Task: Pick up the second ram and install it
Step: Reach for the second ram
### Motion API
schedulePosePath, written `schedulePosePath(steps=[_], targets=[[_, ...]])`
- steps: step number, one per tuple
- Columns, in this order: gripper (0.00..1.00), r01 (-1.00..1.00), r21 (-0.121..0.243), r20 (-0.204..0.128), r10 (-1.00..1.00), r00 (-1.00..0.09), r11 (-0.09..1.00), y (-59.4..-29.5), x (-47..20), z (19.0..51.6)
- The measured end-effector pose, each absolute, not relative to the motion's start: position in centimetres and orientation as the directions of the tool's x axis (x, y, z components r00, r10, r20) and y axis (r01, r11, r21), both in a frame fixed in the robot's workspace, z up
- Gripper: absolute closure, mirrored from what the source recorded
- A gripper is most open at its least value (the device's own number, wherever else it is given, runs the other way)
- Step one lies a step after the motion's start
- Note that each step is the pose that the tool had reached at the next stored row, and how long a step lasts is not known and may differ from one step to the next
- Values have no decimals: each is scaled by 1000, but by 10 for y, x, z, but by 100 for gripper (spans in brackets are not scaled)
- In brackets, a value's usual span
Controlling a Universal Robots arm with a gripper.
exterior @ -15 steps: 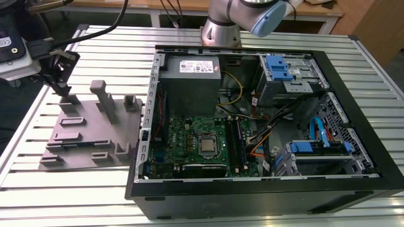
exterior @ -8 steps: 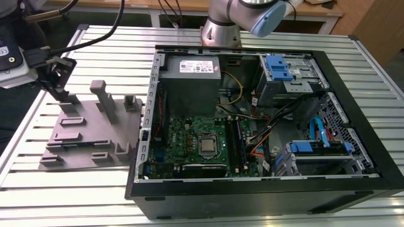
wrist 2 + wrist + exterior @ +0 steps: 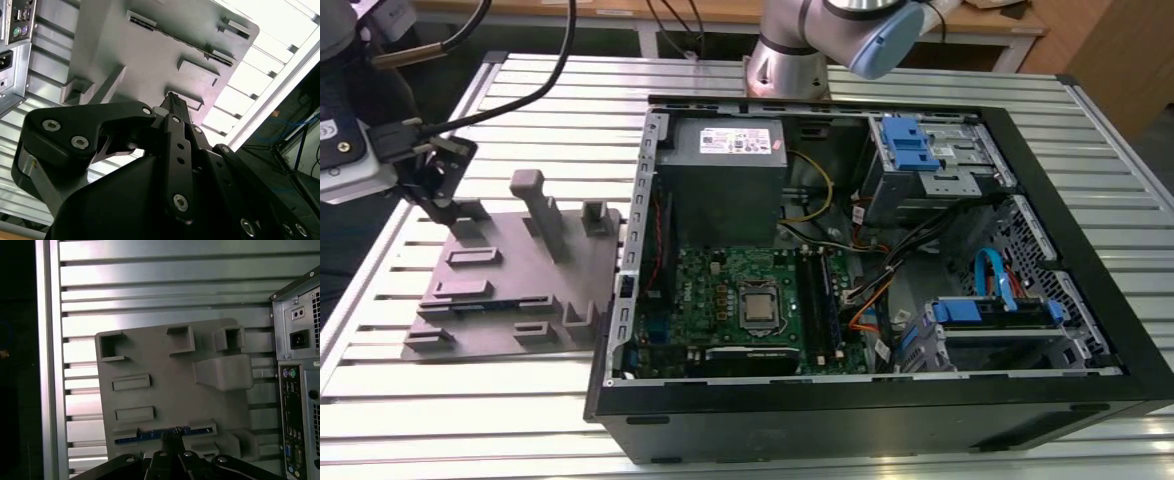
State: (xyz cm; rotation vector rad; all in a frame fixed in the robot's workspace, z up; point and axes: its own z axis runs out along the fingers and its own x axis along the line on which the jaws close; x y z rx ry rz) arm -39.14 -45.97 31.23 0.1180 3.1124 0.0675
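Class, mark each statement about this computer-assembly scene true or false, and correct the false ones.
1. The gripper is at the grey plate, outside the computer case. True.
2. The case's side is closed. False: it is open, and the motherboard shows.
3. A memory stick sits in the grey plate, right at the gripper. True.
4. The grey plate lies inside the case. False: it lies on the slatted table, on the exterior view's left of the case.
5. The processor is on the grey plate. False: the processor sits on the motherboard.
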Motion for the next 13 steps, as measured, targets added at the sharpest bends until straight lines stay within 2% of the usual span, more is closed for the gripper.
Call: schedulePosePath(steps=[13], targets=[[89, 75, 44, -25, 76, -997, 996, -462, -403, 291]])
